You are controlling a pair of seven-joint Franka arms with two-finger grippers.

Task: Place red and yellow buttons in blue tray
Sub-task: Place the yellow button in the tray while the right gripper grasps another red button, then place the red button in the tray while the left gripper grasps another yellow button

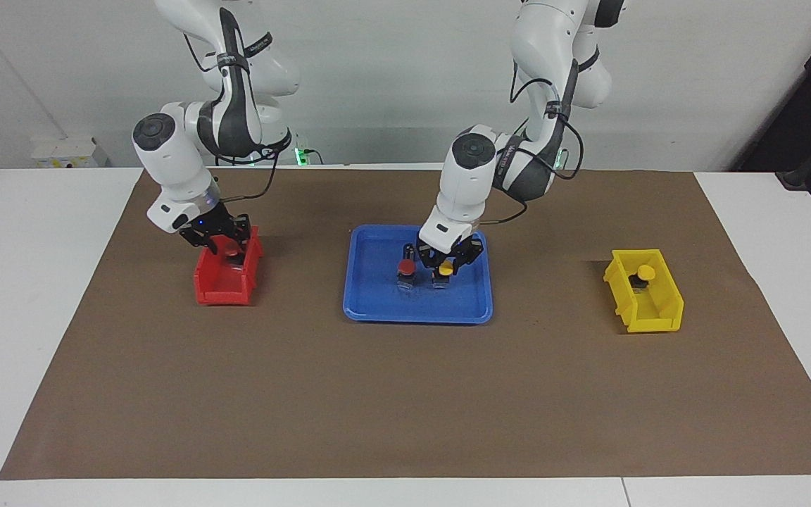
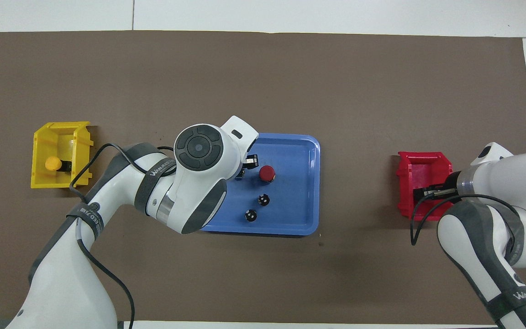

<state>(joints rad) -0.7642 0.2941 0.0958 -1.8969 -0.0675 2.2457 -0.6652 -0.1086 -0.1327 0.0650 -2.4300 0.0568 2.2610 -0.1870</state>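
The left gripper [image 1: 445, 262] is down inside the shallow blue plastic tray [image 1: 377, 310] at the middle of the brown paper mat [image 1: 405, 394], its jaws pinching a yellow-capped push button [image 1: 445, 270] that stands just beside a red-capped push button [image 1: 405, 267] on the tray floor. In the overhead view that red cap [image 2: 266, 172] shows clearly, while the left arm's wrist covers most of the yellow one. Two capless dark cylinders [image 2: 263, 199] [image 2: 250, 215] stand in the tray too, nearer to the robots than the red button.

Over at the right arm's end of the table, the right gripper [image 1: 226, 243] sits over the small red plastic bin [image 1: 226, 285], jaws open around a second red-capped button [image 1: 227, 247].

Toward the left arm's end, the small yellow plastic bin [image 1: 648, 303] holds the other yellow-capped button [image 1: 645, 272], standing upright.
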